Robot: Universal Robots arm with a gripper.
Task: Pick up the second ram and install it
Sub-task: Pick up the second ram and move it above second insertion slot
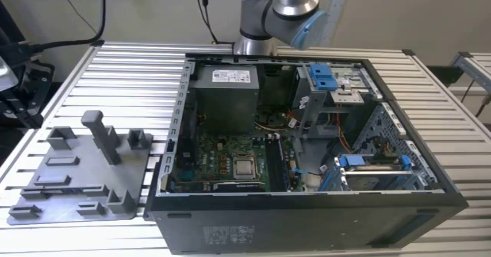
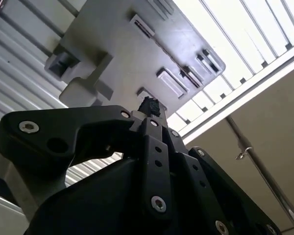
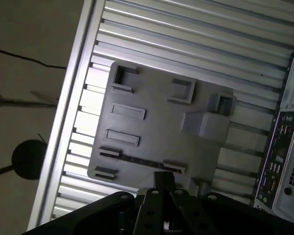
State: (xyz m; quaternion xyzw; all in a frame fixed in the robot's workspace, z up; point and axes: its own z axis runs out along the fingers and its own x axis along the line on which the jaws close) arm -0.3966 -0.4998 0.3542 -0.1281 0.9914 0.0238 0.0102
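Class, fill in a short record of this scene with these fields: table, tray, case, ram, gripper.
table: slatted metal table carrying everything
tray: grey tray lying flat at the exterior view's left of the case, with an upright post
case: computer case lying open, motherboard exposed
ram: second ram, a thin dark strip on edge between two tray clips, not yet picked up
gripper: gripper above the tray, not touching the ram

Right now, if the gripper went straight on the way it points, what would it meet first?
Probably the grey tray, close to what looks like the second ram held in its edge holders; depth is unclear.
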